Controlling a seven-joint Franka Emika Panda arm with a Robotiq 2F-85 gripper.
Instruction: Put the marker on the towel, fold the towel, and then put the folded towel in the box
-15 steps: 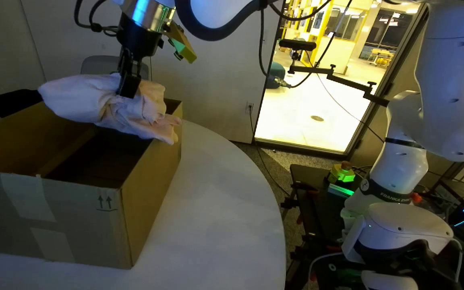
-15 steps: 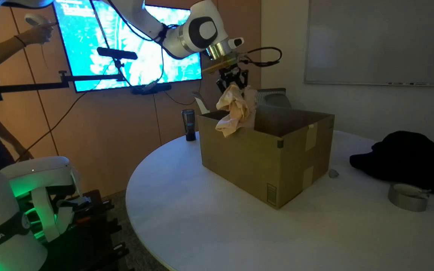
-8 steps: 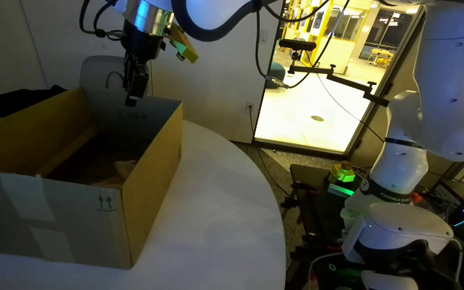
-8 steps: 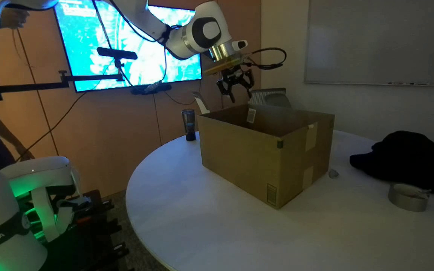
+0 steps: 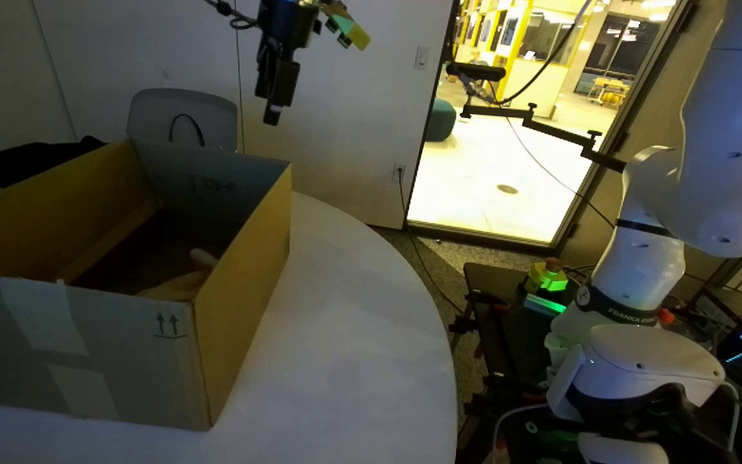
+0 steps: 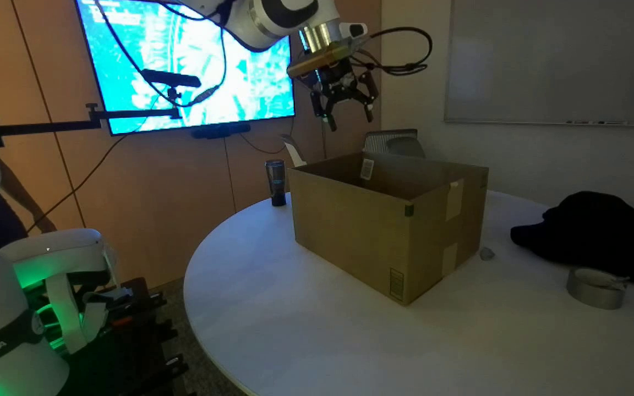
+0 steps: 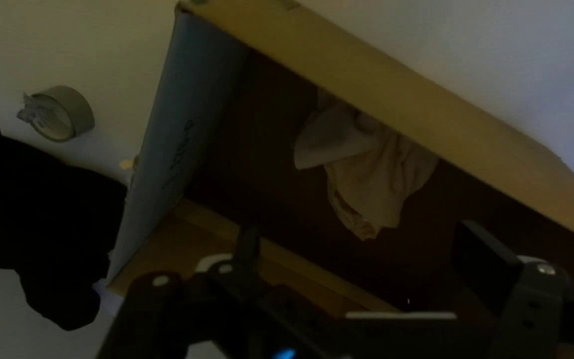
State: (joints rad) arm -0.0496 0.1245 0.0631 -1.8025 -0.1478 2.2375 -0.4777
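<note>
Nearest the wrist camera, the tool [image 6: 351, 121] hangs higher than the box [image 7: 391, 92] with its jaws spread wide and nothing between them. The towel [image 7: 369, 169] lies inside the box, close by the long wall on the robot's side, which hides part of it; whether they touch cannot be told. It should handle as light, limp and hard to harm, giving way under a pinch rather than sliding out of it. If it needs lifting, the raised folds at its middle look the best hold, taken from above and deep enough to catch several layers: the marker shows nowhere, may be wrapped within, and could drop from a loose bundle. In the shade of the box the towel looks dull pinkish beige, bunched rather than squarely folded, with soft creases, uneven edges and, in an exterior view, a rounded tuft [image 5: 203, 259] standing up. Farther off, on the worktop [image 6: 295, 319], sit a roll of tape [image 6: 595, 296] and a black heap [image 6: 597, 236].
</note>
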